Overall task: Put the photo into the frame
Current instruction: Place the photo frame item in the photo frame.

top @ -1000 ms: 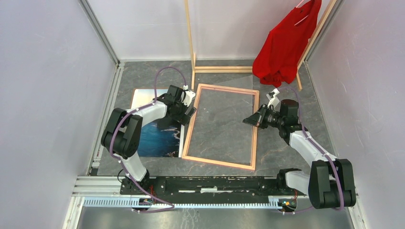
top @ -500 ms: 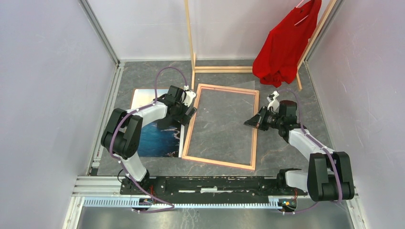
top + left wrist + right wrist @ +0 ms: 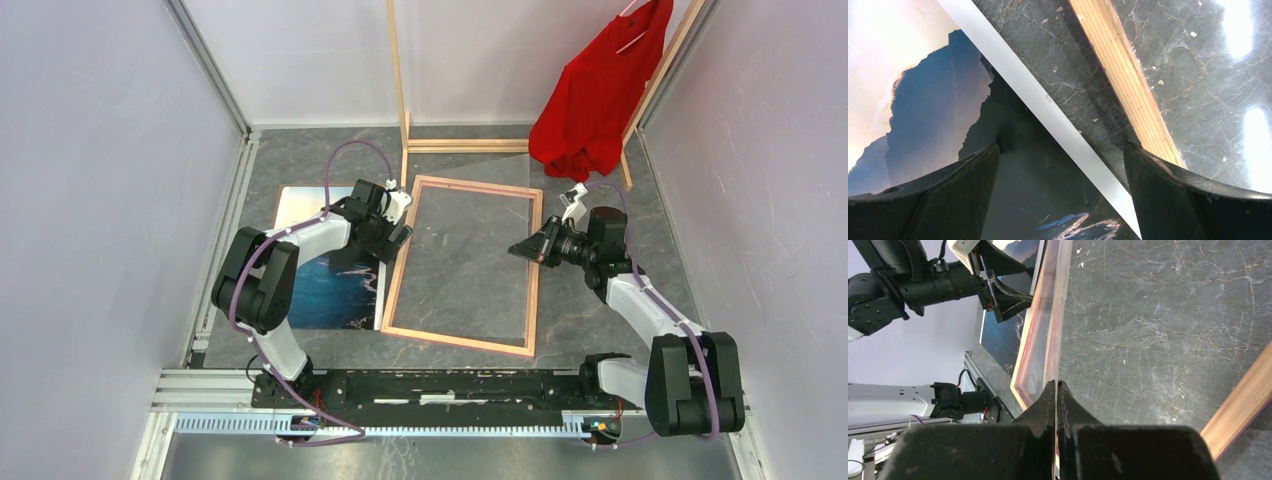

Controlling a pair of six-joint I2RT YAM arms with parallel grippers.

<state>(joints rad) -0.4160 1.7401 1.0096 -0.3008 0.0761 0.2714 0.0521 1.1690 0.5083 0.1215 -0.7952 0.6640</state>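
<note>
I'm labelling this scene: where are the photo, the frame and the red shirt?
photo [image 3: 333, 295]: top external view, on its blue sea area.
frame [image 3: 455, 340]: top external view, on its near rail.
red shirt [image 3: 590, 100]: top external view, on the middle of the cloth.

We see the frame [image 3: 400, 262] lying flat mid-table [image 3: 300, 160], the photo [image 3: 320, 285] flat just beside its left rail. Our left gripper [image 3: 1060, 150] hangs over the strip between the two, and the right gripper [image 3: 525, 250] is above the frame's opening near the right rail. Behind the frame stands a clothes rack [image 3: 398, 100] (a shirt [image 3: 590, 95] hangs at its right end).
</note>
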